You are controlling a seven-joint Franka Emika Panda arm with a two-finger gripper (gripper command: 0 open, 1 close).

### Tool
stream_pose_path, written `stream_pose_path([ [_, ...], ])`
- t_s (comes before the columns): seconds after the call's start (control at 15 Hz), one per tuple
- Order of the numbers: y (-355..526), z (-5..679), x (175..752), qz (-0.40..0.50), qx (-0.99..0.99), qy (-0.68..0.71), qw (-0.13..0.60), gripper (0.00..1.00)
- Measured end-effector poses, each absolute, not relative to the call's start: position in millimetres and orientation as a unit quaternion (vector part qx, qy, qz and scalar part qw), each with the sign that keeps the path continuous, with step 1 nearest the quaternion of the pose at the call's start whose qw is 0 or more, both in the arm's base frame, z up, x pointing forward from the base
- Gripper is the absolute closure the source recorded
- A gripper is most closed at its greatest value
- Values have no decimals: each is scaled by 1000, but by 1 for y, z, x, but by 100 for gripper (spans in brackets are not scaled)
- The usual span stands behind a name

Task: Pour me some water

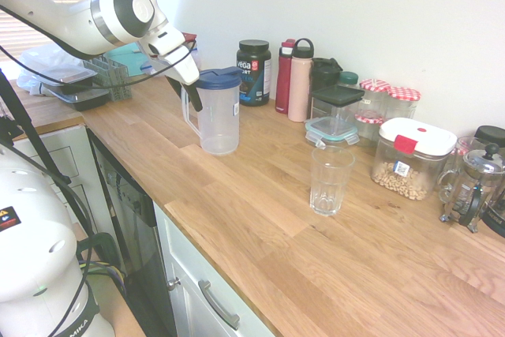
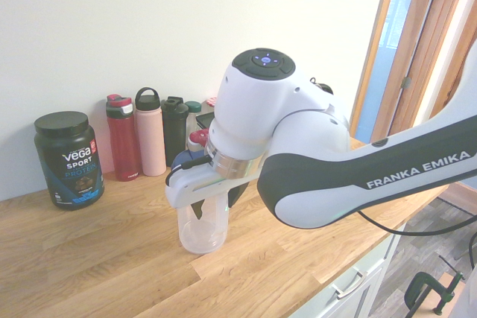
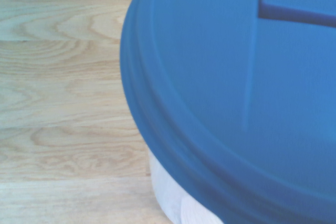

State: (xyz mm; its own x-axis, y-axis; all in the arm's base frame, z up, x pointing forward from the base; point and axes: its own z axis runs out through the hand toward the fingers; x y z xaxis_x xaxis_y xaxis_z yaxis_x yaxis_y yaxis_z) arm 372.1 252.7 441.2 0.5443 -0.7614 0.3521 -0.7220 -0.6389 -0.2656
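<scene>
I have the gripper (image 1: 192, 94) at the handle of the clear plastic pitcher with the blue lid (image 1: 216, 112), mid-bench behind the empty ribbed drinking glass (image 1: 329, 179); whether the jaws grip I cannot tell, and I judge the pitcher light, rigid, slick, best held by its handle.

First exterior view is looking down along the worktop (image 1: 260, 219) from beside the arm's base. Second exterior is facing the wall from the opposite side, closer. Both are sharing the pitcher (image 1: 218, 112). Wrist view is sitting just above its blue lid (image 3: 236, 93), blurred.
</scene>
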Motion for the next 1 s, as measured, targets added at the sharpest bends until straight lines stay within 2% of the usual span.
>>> stream_pose_path([
  [1.0,236,442,382,-206,-875,434,57,100],
])
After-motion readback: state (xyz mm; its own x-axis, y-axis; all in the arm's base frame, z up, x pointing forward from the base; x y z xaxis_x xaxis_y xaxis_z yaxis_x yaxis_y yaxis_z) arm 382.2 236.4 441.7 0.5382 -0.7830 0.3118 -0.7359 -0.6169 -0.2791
